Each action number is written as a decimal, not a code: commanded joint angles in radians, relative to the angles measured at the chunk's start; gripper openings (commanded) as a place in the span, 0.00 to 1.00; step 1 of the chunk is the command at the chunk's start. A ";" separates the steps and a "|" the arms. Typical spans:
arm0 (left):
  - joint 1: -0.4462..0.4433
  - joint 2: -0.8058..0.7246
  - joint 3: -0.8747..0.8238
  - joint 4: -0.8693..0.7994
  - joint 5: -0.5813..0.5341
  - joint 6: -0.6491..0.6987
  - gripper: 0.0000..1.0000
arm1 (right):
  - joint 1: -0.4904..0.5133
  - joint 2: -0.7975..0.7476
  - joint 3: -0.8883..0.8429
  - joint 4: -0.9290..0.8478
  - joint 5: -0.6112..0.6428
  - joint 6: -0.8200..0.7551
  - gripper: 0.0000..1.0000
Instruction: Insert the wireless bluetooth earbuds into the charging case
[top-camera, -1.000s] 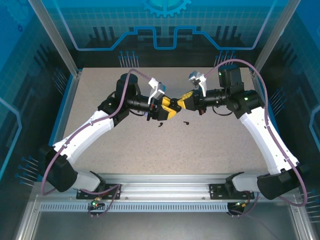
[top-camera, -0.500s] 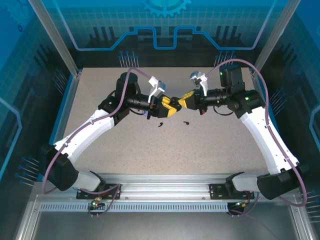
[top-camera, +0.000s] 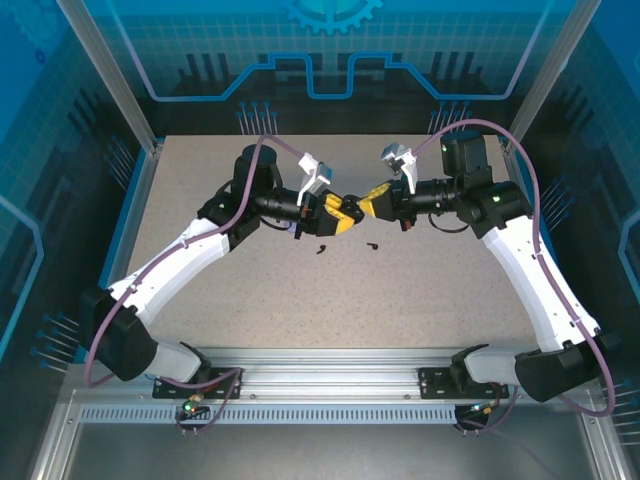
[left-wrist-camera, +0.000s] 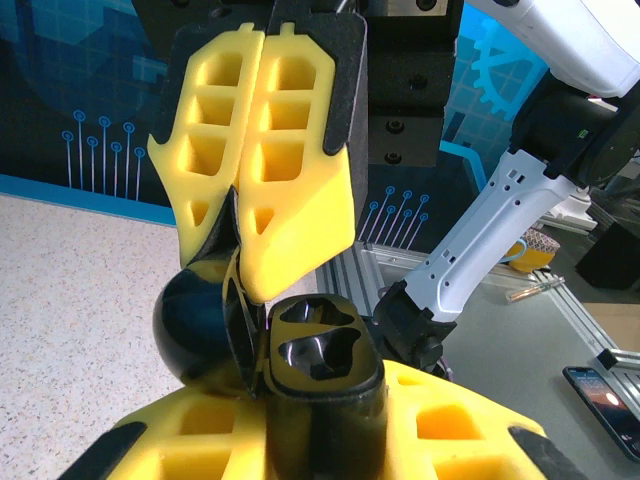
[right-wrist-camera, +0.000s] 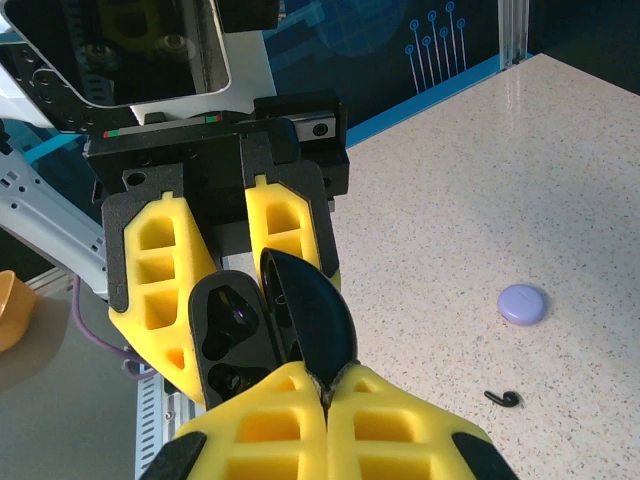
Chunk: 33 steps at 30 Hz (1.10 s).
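The charging case is held in the air between both arms, with its lid swung open and two empty wells showing. My left gripper is shut on the case body. My right gripper is shut on the edge of the lid. In the top view the left gripper and right gripper meet tip to tip above the table's middle. Two black earbuds lie on the table just below them; one earbud also shows in the right wrist view.
A small lavender disc lies on the speckled table near that earbud. Metal frame posts stand at the far corners, and a rail runs along the near edge.
My left gripper's jaws have closed onto the case body. Both grippers stay together at the same spot.
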 joint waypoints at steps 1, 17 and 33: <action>-0.003 0.025 0.027 0.021 -0.029 -0.034 0.22 | 0.023 -0.034 -0.007 -0.022 -0.122 -0.029 0.00; -0.004 0.039 0.043 0.012 -0.041 -0.048 0.14 | 0.042 -0.038 0.001 -0.054 -0.122 -0.061 0.00; 0.002 0.028 -0.033 0.045 -0.065 0.000 0.01 | 0.036 -0.078 -0.031 0.007 -0.004 -0.005 0.44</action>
